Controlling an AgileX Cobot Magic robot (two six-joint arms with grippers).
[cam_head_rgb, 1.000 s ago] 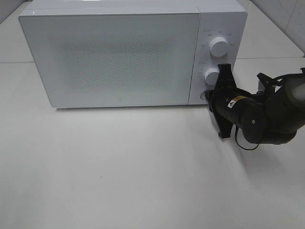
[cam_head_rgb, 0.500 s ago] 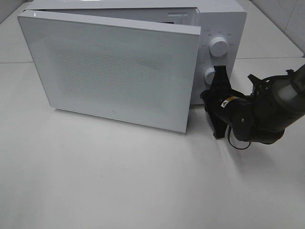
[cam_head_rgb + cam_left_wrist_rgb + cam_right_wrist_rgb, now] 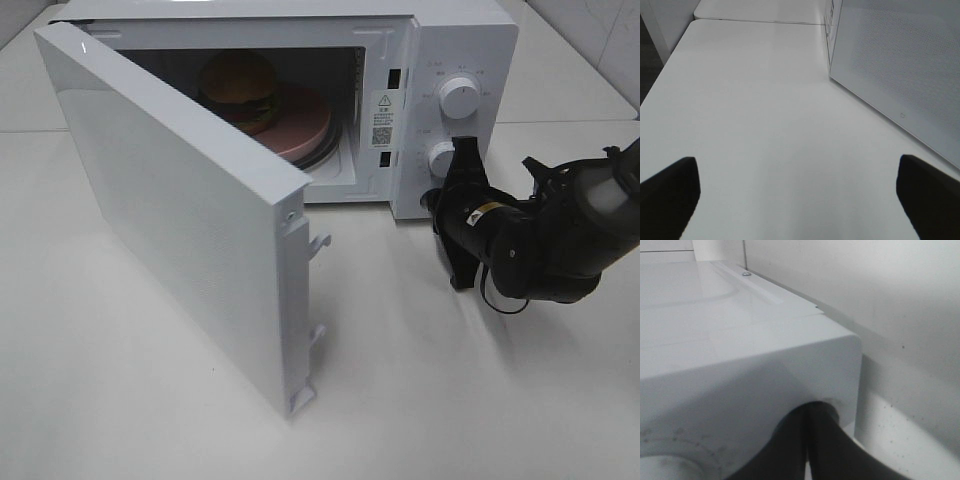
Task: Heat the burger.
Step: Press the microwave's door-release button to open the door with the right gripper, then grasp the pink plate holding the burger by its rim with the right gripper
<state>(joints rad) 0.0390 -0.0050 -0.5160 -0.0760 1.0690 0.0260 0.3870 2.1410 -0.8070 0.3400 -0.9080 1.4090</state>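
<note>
Shows the right gripper point(image 3: 440, 205) with fingers point(image 3: 790, 450) pinched together, tips against the foot of the microwave point(image 3: 470, 40) control panel, just under the lower knob point(image 3: 443, 158). Finds the left gripper point(image 3: 800, 195) with fingers point(image 3: 670, 190) spread wide, holding nothing, low over the table point(image 3: 450, 400) near the outer face of the door point(image 3: 190, 230). Places the burger point(image 3: 240, 88) inside the cavity on a pink plate point(image 3: 300, 125), behind that door standing wide open. Could brush the lower knob on pulling away, given so little room, and nudge a setting. Could also clip the open door with the left arm, jolting the oven and shifting plate and burger. Cannot heat anything until shut.
</note>
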